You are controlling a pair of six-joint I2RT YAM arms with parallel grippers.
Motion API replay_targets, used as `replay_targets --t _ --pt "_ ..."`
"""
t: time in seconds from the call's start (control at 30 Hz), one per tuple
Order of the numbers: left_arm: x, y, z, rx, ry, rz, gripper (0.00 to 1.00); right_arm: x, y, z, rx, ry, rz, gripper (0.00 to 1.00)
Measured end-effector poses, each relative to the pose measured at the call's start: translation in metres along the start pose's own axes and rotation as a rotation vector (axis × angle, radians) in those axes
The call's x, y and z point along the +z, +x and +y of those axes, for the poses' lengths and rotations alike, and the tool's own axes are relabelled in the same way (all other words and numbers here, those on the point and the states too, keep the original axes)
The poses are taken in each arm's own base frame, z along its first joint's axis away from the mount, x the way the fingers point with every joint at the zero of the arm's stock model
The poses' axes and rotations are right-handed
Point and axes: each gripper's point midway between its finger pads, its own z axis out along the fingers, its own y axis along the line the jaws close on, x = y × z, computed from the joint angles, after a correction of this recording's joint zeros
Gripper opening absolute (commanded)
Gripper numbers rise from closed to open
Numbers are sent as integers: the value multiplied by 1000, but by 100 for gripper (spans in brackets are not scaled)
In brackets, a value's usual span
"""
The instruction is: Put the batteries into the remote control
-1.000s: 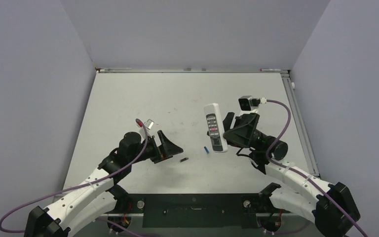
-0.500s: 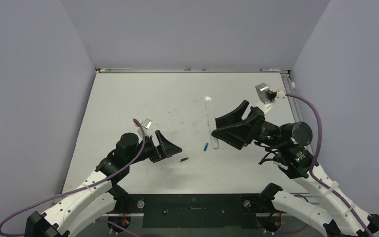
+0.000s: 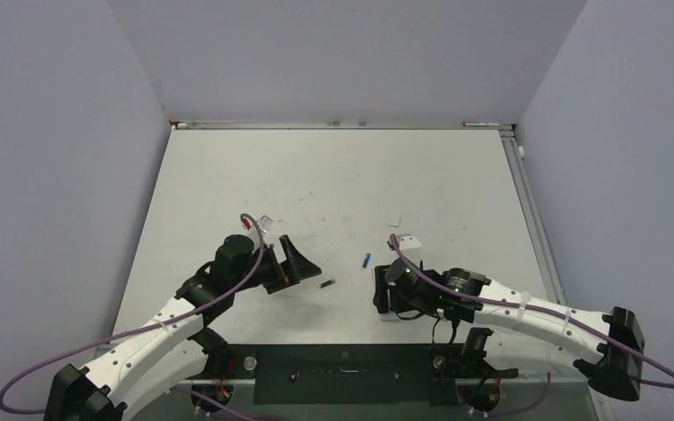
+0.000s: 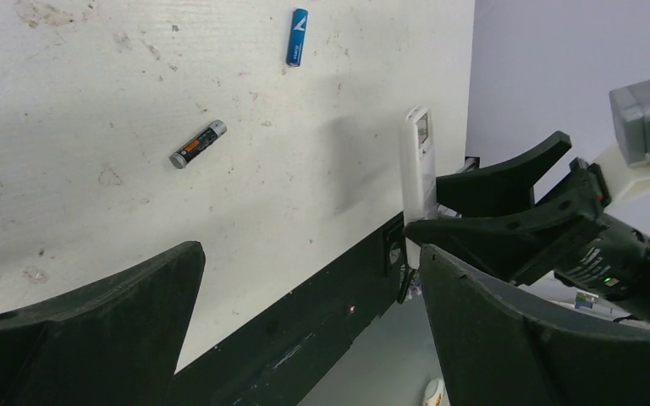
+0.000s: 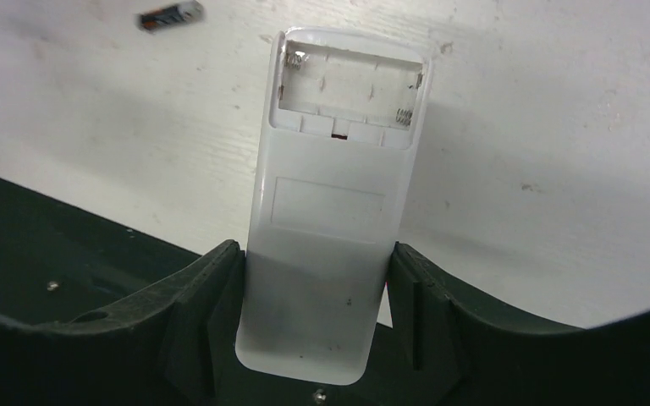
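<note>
Here the right gripper [image 5: 315, 254] is pinching the lower half of the small white rectangular plastic remote control [image 5: 330, 194]. Its black fingers [image 5: 195, 321] press one on each long edge. The handset's plain back faces the wrist camera, and at the end farthest from the grip the battery compartment [image 5: 349, 85] lies uncovered and empty, its little coil springs [image 5: 292, 59] bare. Beyond that end and off to one side, the dark grey-black cylindrical battery [image 5: 169, 15] lies loose on the scuffed white tabletop [image 5: 559, 127].

The left gripper [image 4: 309, 254] is spread wide and holds nothing. Ahead of it lies that same dark cell, with the thin blue cylindrical battery [image 4: 297, 36] farther out and apart from it.

By my reading, the opening-up is done: the cover is off and the bay is presented. Neither cell is loaded. Both remain to be picked up, turned to suit the springs and seated. A small white square piece [image 3: 394, 217] lying beyond the right gripper may be the cover, though I cannot tell.
</note>
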Motion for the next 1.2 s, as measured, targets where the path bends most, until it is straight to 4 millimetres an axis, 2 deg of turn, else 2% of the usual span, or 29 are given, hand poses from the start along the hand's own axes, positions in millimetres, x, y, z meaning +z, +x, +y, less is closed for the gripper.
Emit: replay_targets --t 0.1,0.37,0.57,0.9,1.03,1.1,1.2 --pt "1 1 4 0 -14 5 97 11 20 -9 -27 103 27 9" --pt "5 3 10 13 -36 21 97 46 43 -6 -24 198 42 9" --pt "7 5 14 20 -48 38 96 68 51 3 -31 218 58 11" --pt "10 8 16 25 -47 58 96 89 54 25 -27 211 72 28" --pt "9 8 15 26 -43 62 96 90 57 26 -22 212 80 52" --pt "10 8 16 25 -43 64 96 88 54 29 -21 210 80 59" --pt "11 8 17 27 -45 69 96 83 46 38 -20 205 73 65"
